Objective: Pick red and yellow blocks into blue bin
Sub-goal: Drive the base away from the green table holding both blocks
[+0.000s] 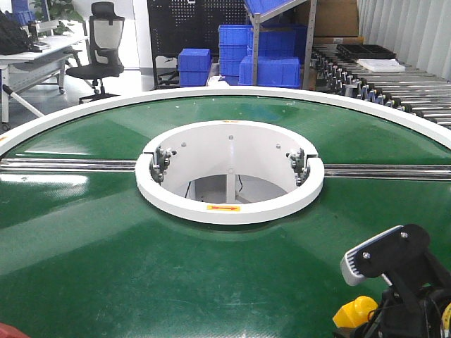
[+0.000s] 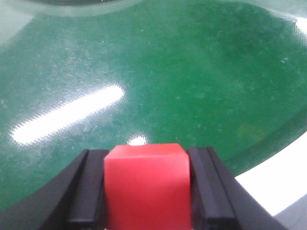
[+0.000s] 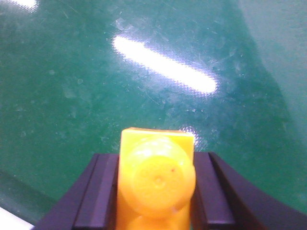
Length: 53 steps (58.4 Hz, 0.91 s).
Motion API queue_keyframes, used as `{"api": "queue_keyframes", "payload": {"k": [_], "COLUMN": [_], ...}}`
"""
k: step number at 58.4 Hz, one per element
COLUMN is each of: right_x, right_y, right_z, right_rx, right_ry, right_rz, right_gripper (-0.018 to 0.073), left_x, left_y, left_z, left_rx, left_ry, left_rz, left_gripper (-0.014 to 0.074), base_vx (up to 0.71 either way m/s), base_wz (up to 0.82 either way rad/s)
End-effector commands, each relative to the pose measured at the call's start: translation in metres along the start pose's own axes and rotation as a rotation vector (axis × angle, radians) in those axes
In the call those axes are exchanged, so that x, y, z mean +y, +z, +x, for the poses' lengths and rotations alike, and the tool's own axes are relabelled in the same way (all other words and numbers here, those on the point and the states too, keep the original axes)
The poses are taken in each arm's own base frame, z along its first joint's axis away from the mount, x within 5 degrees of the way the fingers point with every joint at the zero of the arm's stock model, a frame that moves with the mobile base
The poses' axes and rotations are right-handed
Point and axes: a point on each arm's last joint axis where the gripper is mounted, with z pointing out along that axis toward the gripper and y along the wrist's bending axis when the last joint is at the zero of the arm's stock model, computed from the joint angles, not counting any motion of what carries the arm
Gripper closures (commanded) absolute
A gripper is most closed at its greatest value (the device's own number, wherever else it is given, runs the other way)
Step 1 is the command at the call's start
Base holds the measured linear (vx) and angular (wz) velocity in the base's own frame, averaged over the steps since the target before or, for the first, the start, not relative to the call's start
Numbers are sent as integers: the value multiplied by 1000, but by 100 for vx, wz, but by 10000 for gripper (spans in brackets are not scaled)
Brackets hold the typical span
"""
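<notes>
Left wrist-mounted view is showing the left pincer [image 2: 147, 191] pinching a plain, smooth red cube [image 2: 146, 184] between its black fingers [image 2: 86, 191], over the green table [image 2: 192, 72] close to its white edge. The right pincer [image 3: 156, 191] is gripping the yellow brick [image 3: 156, 177], a round stud facing the camera, over the table's near edge on the right side. A red-and-yellow sticker [image 1: 222, 208] on the white centre ring [image 1: 282, 204] is showing too small to read.

Glossy green round table [image 1: 106, 267], white outer rim [image 1: 70, 113], white centre ring [image 1: 225, 208]
</notes>
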Motion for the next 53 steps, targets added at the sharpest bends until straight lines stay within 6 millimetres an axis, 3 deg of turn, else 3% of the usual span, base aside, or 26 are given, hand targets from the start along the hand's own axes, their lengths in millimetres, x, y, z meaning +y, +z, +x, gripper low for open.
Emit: {"api": "queue_keyframes", "payload": {"k": [1,53], "right_x": [-2,-2], "right_y": [-12,-12], "right_z": [-13,-13], "right_rx": [-109,-109], "right_ry": [-16,-16], "right_rz": [9,9], "right_gripper": [335,335], "left_x": [-1,-1], "left_y": [-6,-7], "left_z": [-12,-12], "left_rx": [-93,-93], "left_ry": [-14,-14], "left_rz": [-1,-1], "left_gripper": [362,362], "base_vx": [0,-2], "base_wz": [0,2]}}
